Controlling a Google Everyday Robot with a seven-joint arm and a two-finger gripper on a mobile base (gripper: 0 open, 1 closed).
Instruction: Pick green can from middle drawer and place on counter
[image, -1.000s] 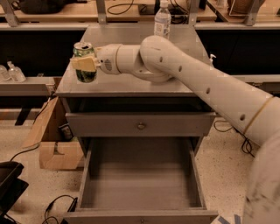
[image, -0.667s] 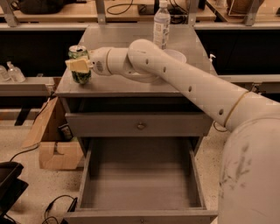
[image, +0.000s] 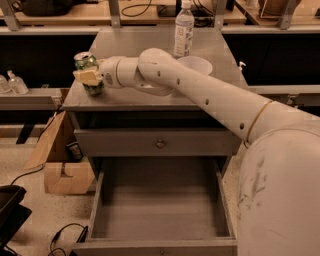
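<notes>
Letting go of the green can (image: 85, 61) with the gripper (image: 89, 77), tan pads loosening across the can's middle and the silver top left showing above them. Taken upright and from the side, which suits a can meant to be set down on its base rather than dropped.

Placed over the front left corner of the counter (image: 135, 40), close to the edge. Seemingly resting on the grey top (base partly hidden behind the pad and in shadow).

Reached there with the arm (image: 200, 95) stretched across the counter from the right, passing in front of the white bowl (image: 197, 64) and the clear bottle (image: 184, 27). Likely brought to this corner for the bare patch well apart from both, with nothing to knock over on release.

Below, the top drawer (image: 160, 144) closed and the middle drawer (image: 160, 210) pulled out, with only bare grey floor showing. So: out of the drawer and up at counter height, with most of the task apparently done.

Left to do, by the look of it: finish loosening the pads, draw back without a sideways drag. Worth some care so near the edge, where a nudge could tip the can off the counter.
</notes>
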